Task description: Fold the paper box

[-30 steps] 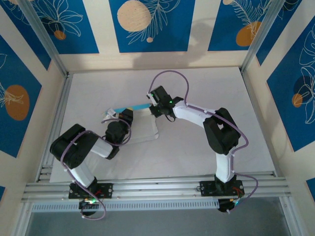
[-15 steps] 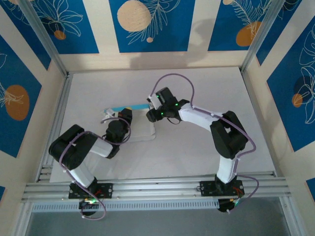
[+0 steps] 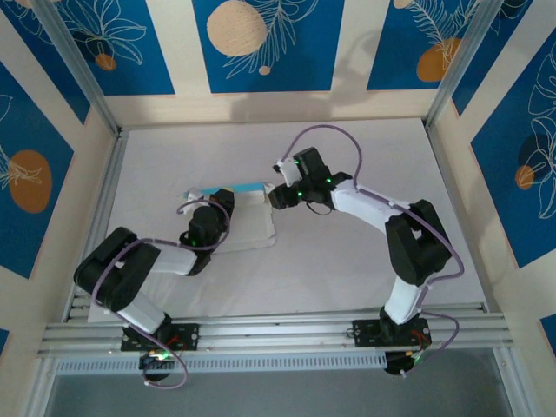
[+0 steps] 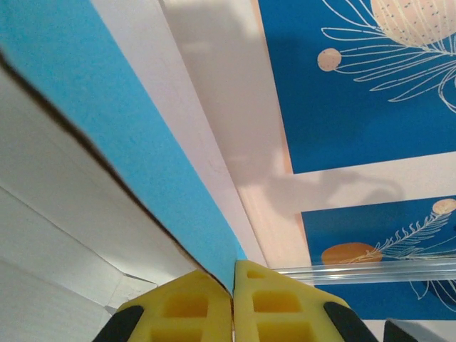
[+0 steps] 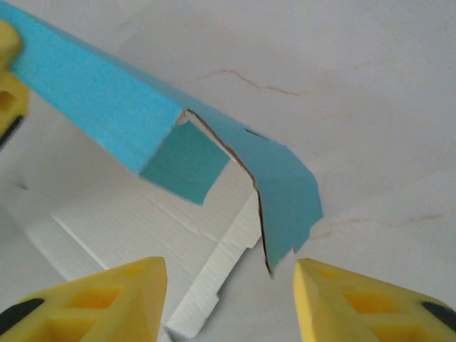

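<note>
Yellow left hand (image 4: 232, 283) pinching paper box (image 4: 107, 107); right hand (image 5: 229, 267) open.

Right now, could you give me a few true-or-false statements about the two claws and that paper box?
1. The left claw pinches the paper box by its blue edge. True.
2. The right claw is clamped on the paper. False: it is open, gripping nothing.
3. The box is fully folded. False: it is mostly a flat sheet with one blue flap raised.
4. The paper is white on one side, blue on the other. True.
</note>
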